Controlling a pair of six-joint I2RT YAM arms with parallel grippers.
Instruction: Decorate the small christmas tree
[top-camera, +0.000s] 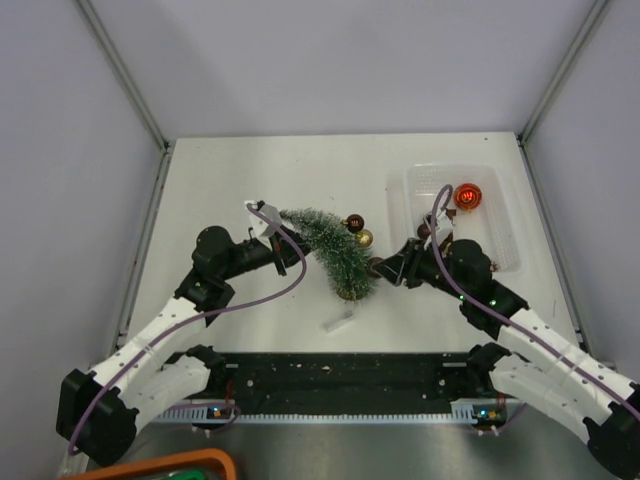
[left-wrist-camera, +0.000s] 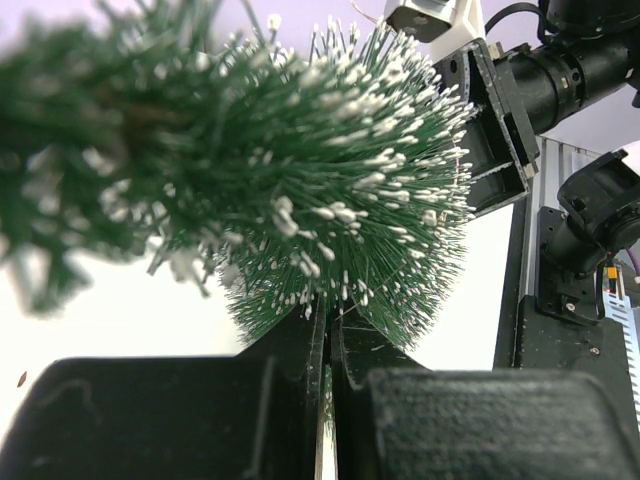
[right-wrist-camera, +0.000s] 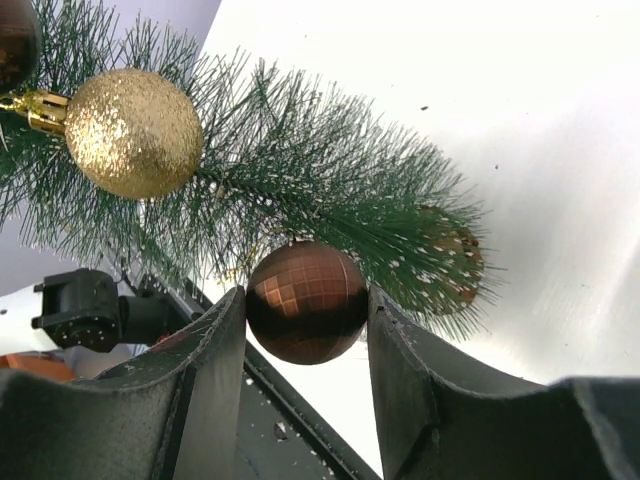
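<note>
The small christmas tree (top-camera: 325, 243) leans bent over on the table, its wooden disc base (top-camera: 352, 291) at the near end. My left gripper (top-camera: 289, 248) is shut on the tree's upper part; in the left wrist view the jaws (left-wrist-camera: 328, 335) pinch the green bristles (left-wrist-camera: 340, 190). My right gripper (top-camera: 382, 268) is shut on a brown faceted bauble (right-wrist-camera: 306, 300), held against the tree's lower branches (right-wrist-camera: 330, 190) beside the base (right-wrist-camera: 455, 262). A gold bauble (top-camera: 364, 238) and a dark brown bauble (top-camera: 353, 221) hang on the tree; the gold one also shows in the right wrist view (right-wrist-camera: 134, 132).
A clear plastic tray (top-camera: 502, 250) stands at the right with a red bauble (top-camera: 468, 196) in it. A small white scrap (top-camera: 338, 321) lies in front of the tree. Grey walls enclose the table on the left, back and right.
</note>
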